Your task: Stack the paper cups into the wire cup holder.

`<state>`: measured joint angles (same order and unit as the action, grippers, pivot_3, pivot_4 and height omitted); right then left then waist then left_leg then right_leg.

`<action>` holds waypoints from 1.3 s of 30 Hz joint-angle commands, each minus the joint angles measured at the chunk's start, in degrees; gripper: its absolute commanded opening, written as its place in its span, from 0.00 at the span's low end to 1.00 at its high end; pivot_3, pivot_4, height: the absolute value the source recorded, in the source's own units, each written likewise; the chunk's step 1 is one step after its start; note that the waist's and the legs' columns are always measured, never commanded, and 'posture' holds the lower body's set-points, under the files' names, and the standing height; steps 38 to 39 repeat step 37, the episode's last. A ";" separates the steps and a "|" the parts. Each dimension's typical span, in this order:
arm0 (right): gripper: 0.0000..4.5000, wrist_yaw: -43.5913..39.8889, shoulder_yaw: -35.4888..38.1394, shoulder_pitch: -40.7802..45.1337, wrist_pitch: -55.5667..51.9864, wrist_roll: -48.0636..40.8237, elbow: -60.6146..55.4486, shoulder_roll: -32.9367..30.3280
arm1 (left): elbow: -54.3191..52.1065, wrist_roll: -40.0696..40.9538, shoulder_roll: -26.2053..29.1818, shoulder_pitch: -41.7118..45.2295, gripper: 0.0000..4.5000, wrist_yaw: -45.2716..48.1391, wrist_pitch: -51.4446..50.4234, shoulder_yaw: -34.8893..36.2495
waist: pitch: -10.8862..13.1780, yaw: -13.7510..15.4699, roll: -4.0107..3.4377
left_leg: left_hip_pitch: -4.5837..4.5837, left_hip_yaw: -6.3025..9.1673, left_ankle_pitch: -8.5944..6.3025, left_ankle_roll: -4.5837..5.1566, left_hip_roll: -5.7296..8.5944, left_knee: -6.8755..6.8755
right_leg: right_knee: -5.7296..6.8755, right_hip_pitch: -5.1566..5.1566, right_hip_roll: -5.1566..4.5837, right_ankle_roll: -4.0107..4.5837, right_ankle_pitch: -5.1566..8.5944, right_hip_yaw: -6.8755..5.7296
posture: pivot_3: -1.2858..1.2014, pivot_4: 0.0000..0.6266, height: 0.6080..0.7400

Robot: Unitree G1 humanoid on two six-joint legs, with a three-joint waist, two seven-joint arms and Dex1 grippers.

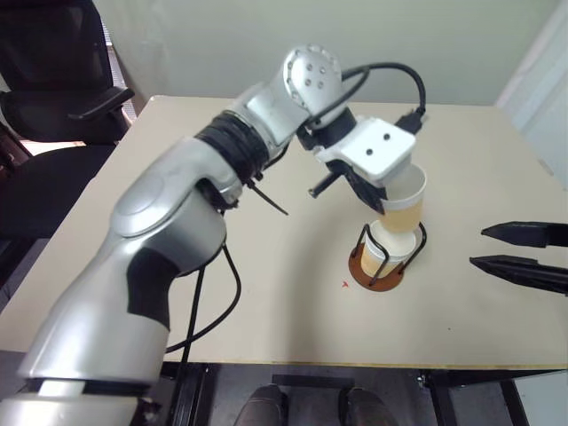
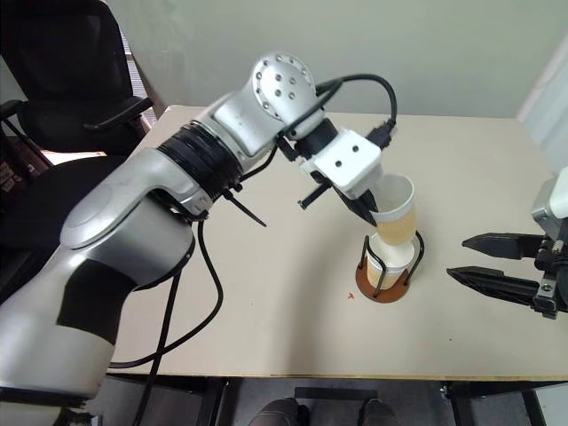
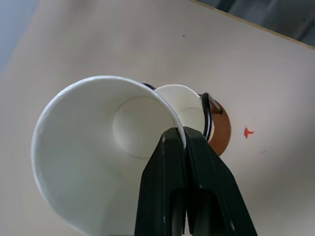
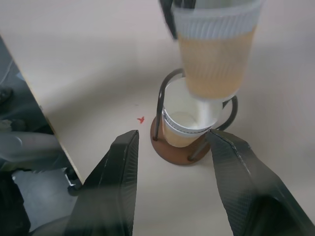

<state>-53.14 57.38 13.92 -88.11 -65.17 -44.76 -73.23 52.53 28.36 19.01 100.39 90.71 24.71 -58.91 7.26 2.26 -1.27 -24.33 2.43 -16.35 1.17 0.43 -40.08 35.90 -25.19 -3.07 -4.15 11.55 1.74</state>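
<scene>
My left gripper point(image 3: 179, 135) is shut on the rim of a tan paper cup point(image 1: 404, 209), one finger inside the cup and one outside. The cup hangs tilted, directly above the wire cup holder point(image 1: 367, 276), which has a reddish-brown base and black wire loops. Another paper cup point(image 1: 391, 256) stands upright inside the holder. The held cup's bottom is at that cup's mouth; I cannot tell whether they touch. My right gripper point(image 1: 479, 247) hovers open and empty to the right of the holder, pointing at it. In the right wrist view the holder point(image 4: 172, 153) lies ahead between the fingers.
The beige table point(image 1: 266, 293) has a small red mark point(image 1: 345, 284) just left of the holder. A black office chair point(image 1: 53, 80) stands beyond the table's far left corner. The table's front edge runs near the bottom of the eye views.
</scene>
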 commanded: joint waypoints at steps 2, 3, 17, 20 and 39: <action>0.50 2.17 5.36 -0.26 -2.37 -3.13 -0.84 -0.68 | 0.91 -1.22 -1.70 -0.39 0.01 1.79 2.53 -1.10 | 0.00 0.13 0.00 | 0.00 -0.01 -0.02 0.01 0.00 -0.04 | 0.02 0.00 -0.02 -0.05 0.03 0.06 | 0.52 0.24 1.00; 0.50 2.45 5.84 -0.41 -2.68 -3.67 -0.86 -0.81 | 0.91 -1.54 -1.92 -0.62 0.01 1.79 3.04 -1.46 | 0.00 0.21 0.00 | 0.00 -0.03 -0.02 0.02 0.03 -0.03 | 0.02 0.00 0.00 -0.08 0.04 0.05 | 0.52 0.24 1.00; 0.50 3.69 4.14 -3.75 1.44 -3.32 1.55 -2.28 | 10.98 -6.26 -8.46 2.93 0.69 1.79 0.85 16.19 | 0.00 0.32 0.00 | -0.01 -0.06 -0.06 0.10 0.07 -0.11 | 0.10 0.02 -0.04 -0.30 0.15 0.09 | 0.52 0.24 1.00; 0.50 2.90 2.24 -5.48 4.48 -1.19 2.41 -2.41 | 13.58 -6.84 -8.42 4.95 0.84 1.40 -1.56 24.44 | 0.00 0.30 0.01 | -0.02 -0.08 -0.08 0.12 0.08 -0.10 | 0.05 0.01 -0.03 -0.33 0.17 0.10 | 0.52 0.24 1.00; 0.50 -11.82 -35.47 6.24 39.70 17.05 23.93 -9.05 | -26.40 -14.56 31.71 -38.49 0.84 -9.50 -38.81 47.26 | -0.24 -1.25 -0.36 | 0.32 -0.27 -0.05 0.15 0.01 -0.33 | 0.55 -0.13 0.57 -0.43 0.35 0.36 | 0.52 0.24 1.00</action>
